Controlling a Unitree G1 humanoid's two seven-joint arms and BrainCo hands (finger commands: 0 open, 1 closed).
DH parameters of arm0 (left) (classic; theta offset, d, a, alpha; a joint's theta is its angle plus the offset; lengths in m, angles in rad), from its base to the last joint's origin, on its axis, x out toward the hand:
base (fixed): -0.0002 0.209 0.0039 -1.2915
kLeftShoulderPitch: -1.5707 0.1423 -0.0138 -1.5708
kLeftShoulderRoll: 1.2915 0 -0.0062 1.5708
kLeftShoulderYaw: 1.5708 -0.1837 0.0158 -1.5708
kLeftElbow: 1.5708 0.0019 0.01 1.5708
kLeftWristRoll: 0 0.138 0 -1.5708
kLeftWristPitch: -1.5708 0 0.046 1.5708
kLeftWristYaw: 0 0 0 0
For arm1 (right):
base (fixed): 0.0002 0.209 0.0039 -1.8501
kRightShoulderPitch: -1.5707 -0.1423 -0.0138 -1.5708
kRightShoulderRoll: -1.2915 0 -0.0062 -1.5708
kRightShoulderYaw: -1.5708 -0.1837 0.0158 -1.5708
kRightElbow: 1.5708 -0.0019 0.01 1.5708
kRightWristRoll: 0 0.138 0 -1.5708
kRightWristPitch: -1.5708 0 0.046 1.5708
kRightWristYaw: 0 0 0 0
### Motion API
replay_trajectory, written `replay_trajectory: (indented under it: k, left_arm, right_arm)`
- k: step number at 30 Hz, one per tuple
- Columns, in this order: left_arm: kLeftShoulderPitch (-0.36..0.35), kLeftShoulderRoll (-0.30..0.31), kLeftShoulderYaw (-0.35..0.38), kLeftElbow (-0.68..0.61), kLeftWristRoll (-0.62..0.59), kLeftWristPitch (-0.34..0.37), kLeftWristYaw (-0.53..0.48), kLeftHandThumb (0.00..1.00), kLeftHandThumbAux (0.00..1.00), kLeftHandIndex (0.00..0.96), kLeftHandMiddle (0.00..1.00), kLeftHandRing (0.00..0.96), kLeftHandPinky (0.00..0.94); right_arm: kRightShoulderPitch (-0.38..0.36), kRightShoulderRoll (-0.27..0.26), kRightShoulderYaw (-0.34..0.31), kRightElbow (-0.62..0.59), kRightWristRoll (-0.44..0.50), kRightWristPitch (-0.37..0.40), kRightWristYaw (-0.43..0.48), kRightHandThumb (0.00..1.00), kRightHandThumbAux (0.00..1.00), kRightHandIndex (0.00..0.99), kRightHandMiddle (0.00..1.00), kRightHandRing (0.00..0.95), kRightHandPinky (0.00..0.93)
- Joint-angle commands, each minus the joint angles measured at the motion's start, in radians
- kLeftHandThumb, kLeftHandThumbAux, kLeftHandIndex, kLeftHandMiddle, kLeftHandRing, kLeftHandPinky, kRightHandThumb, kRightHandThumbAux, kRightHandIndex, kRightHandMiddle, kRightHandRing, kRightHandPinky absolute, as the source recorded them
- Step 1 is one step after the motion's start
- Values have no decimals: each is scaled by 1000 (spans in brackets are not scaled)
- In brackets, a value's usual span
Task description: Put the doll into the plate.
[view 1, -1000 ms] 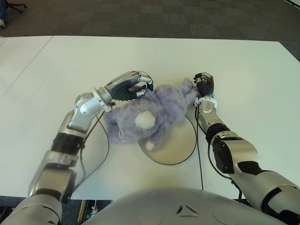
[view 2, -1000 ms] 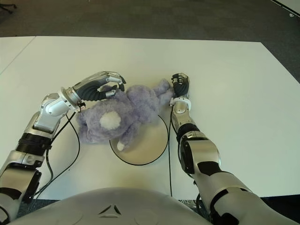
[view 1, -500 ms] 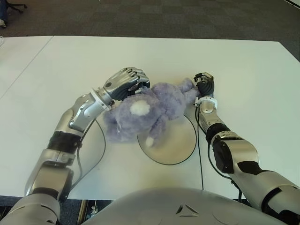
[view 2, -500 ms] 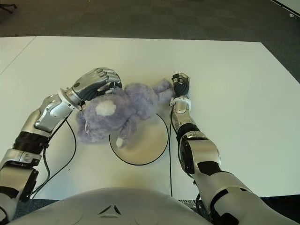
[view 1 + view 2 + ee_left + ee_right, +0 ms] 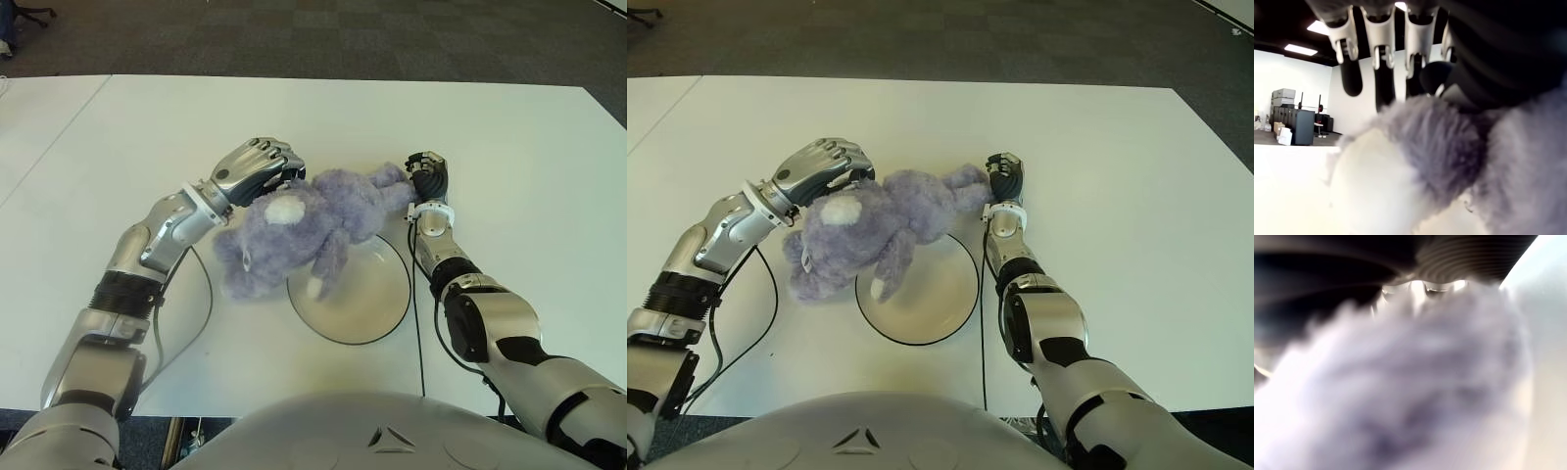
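Note:
The doll point(image 5: 318, 223), a purple plush with a white patch, lies partly over the far left rim of the cream plate point(image 5: 370, 294), its head hanging onto the table to the left. My left hand point(image 5: 257, 166) is curled over the doll's far upper side, gripping the fur point(image 5: 1440, 156). My right hand point(image 5: 427, 179) is closed around a limb of the doll at the plate's far right edge, and purple fur point(image 5: 1415, 396) fills its wrist view. One arm with a white paw points into the plate.
A black cable point(image 5: 201, 318) loops on the white table point(image 5: 509, 147) left of the plate. Another cable point(image 5: 415, 323) runs along the plate's right side. Dark carpet lies beyond the table's far edge.
My left hand has turned over and shifted slightly away and left, rolling the doll so its white patch moved up toward the far side. The right hand has stayed put.

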Motion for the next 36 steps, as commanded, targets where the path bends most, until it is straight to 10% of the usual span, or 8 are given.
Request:
replay_trajectory:
  k: [1,13,15,23,36]
  left_arm:
    - [29,26,-19,-29,-6,36,-53,701,692,430,611,610,633]
    - [66,63,-6,-87,-119,99,-169,691,695,422,519,501,426]
    - [84,82,5,-115,-157,103,-200,406,465,221,331,326,288]
    - [96,136,18,-172,-226,80,-263,257,368,15,56,49,13]
    - [80,177,27,-120,-293,18,-268,280,277,0,0,0,0]
  right_arm:
    - [183,62,-3,109,10,91,26,828,694,414,456,419,455]
    - [183,60,-1,109,7,94,23,829,694,414,456,427,463]
    - [184,60,-1,110,7,97,23,828,694,414,455,409,434]
    - [183,60,4,110,2,98,17,828,694,414,457,433,479]
    - [181,61,14,111,-7,104,2,830,693,414,459,452,451]
